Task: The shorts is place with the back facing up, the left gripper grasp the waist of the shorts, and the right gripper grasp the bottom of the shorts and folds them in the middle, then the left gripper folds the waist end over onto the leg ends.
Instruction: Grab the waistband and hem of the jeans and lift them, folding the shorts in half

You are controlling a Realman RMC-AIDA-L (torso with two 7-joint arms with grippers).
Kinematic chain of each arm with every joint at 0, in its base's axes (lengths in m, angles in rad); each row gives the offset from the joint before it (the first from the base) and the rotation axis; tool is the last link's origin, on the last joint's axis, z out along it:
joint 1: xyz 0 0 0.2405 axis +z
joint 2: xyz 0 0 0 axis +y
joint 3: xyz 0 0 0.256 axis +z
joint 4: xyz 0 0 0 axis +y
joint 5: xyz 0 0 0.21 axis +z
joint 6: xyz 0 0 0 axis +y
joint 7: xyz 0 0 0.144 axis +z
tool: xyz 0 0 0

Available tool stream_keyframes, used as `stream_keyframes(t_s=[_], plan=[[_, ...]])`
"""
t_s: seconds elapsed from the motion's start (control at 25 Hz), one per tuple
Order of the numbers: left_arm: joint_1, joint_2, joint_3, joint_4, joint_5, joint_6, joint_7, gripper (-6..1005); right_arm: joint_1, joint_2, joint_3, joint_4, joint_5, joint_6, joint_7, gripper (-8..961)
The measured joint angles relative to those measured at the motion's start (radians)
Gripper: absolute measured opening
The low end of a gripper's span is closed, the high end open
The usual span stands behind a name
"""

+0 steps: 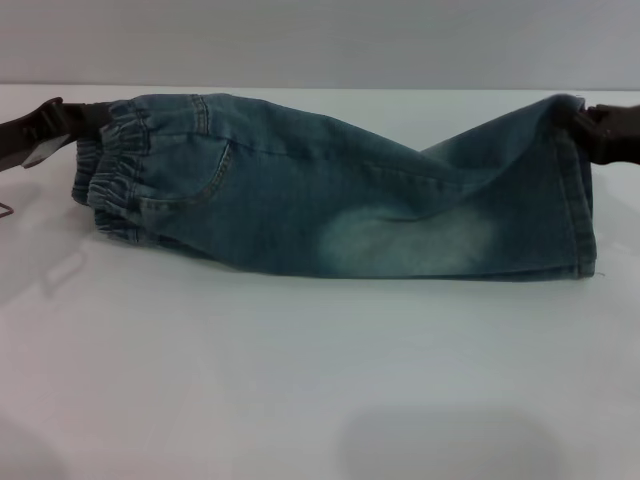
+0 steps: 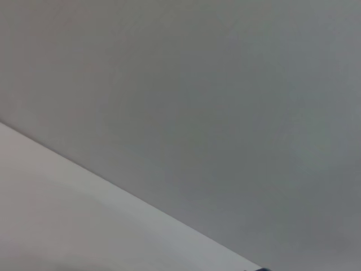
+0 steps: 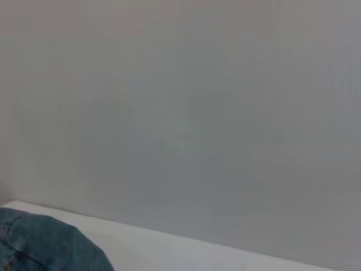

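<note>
Shorts: the shorts (image 1: 330, 195) hang with their lower edge on the white table (image 1: 300, 380), pulled long between both arms.
Left gripper: the left gripper (image 1: 88, 118) is clamped on the waist of the shorts (image 1: 118, 175).
Right gripper: the right gripper (image 1: 585, 125) looks clamped on the bottom of the shorts (image 1: 575, 200), though its tips are hidden.
Feel: soft, floppy denim that sags in the middle.
Best hold: the thick waistband and stitched hems.

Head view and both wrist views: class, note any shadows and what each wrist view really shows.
Head view: soft shadows on the table under the shorts. Left wrist view: only blank wall and table. Right wrist view: wall plus a denim corner.
</note>
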Motion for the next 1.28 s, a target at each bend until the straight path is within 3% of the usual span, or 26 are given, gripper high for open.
stream_keyframes(t_s=[0.2, 0.32, 0.72, 1.12, 1.28], plan=[[-0.006, -0.001, 0.002, -0.006, 0.008, -0.018, 0.009, 38, -0.011, -0.005, 0.0, 0.031, -0.003, 0.075, -0.004, -1], [-0.007, -0.009, 0.005, -0.007, 0.007, -0.031, 0.035, 38, -0.011, 0.004, 0.0, 0.04, -0.001, 0.132, -0.032, -1], [-0.005, -0.018, 0.013, -0.007, 0.009, -0.057, 0.043, 38, 0.045, 0.007, -0.001, 0.116, 0.002, 0.282, -0.095, 0], [0.001, -0.024, 0.028, -0.009, 0.009, -0.077, 0.054, 37, 0.07, 0.005, -0.06, 0.15, 0.003, 0.355, -0.11, 60], [0.002, -0.022, 0.079, -0.01, 0.009, -0.093, 0.073, 70, 0.075, 0.002, -0.083, 0.165, 0.002, 0.369, -0.103, 85]])
